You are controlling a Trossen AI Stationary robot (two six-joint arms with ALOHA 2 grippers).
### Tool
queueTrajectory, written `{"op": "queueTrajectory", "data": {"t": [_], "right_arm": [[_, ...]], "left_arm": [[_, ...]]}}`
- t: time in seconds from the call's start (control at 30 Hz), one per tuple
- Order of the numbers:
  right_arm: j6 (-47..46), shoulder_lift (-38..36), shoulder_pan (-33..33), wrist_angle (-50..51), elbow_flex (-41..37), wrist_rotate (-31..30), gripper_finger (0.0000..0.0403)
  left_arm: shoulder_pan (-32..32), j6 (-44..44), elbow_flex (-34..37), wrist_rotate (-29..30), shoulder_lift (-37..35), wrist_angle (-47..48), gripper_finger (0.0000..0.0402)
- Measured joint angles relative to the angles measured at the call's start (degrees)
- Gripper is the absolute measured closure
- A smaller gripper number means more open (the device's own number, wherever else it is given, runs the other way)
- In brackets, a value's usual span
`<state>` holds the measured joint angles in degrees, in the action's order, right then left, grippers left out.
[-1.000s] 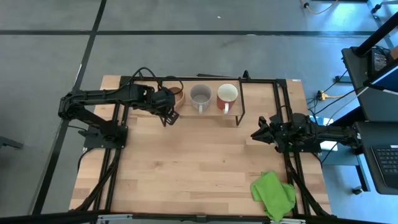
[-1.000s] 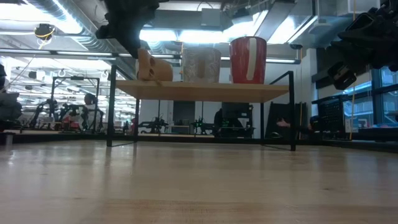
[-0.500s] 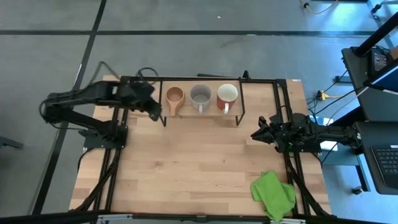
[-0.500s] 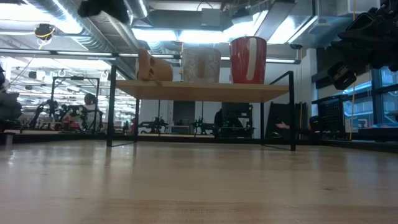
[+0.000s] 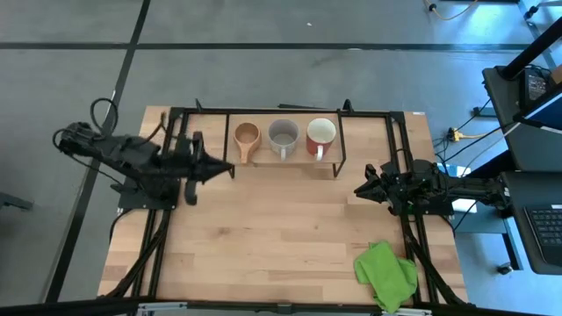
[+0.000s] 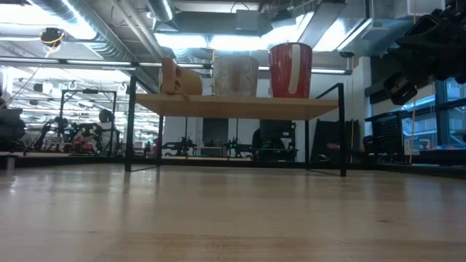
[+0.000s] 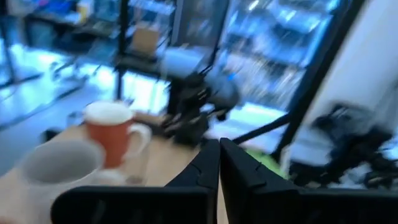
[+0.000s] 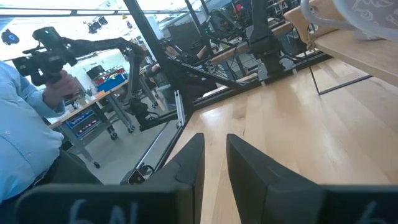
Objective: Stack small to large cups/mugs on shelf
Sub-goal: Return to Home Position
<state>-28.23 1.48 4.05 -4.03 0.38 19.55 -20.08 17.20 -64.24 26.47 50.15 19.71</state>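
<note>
High view: the tan wooden cup [image 5: 247, 136], grey mug [image 5: 283, 134] and red mug [image 5: 321, 133] stand in a row, small to large, on the shelf [image 5: 263, 156]. The placing looks finished, and the step in hand is parking the arms. The left hand [image 5: 226, 168], clenched and empty, hangs over the bench [image 5: 263, 237] near the shelf's corner; its next move calls for folding back clear of the shelf's legs. The right hand [image 5: 360, 189] waits at the bench's right edge, fingers parted, holding nothing.

Low view: all three cups stand upright on the board.

Left wrist view: the fingers are pressed together.

Right wrist view: marks on the hand's body read roughly '6N'. No cup shows a brand or label.
</note>
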Motion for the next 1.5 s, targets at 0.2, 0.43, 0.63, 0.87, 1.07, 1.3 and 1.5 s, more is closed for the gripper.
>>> {"op": "queueTrajectory", "data": {"t": [0.2,0.43,0.63,0.87,1.07,1.3,1.5], "right_arm": [[0.09,0.0,0.0,0.0,0.02,0.02,0.0334],[0.03,0.0,0.0,0.01,0.02,0.02,0.0334],[0.01,0.0,0.01,0.01,0.02,0.02,0.0334],[0.07,0.0,0.02,0.02,0.02,0.02,0.0334],[0.0,0.0,0.0,0.02,0.02,0.02,0.0334],[0.09,0.0,0.0,0.0,0.01,0.02,0.0334],[0.07,0.0,0.0,0.02,0.02,0.01,0.0334]], "left_arm": [[-7.45,-1.25,14.99,1.03,-5.28,-22.38,0.0401],[-11.41,1.46,24.48,3.75,-10.18,-26.84,0.04],[-11.6,2.33,31.35,0.69,-14.91,-30.85,0.0393],[-11.56,-7.77,37.68,7.32,-26.86,-34.45,0.0381],[-11.54,-15.9,39.01,17.5,-38.25,-30.53,0.0378],[-11.54,-16.99,39.01,12.82,-49.23,-21.08,0.0387],[-11.54,-12.75,39.07,7.06,-49.98,-16.67,0.0388]]}}
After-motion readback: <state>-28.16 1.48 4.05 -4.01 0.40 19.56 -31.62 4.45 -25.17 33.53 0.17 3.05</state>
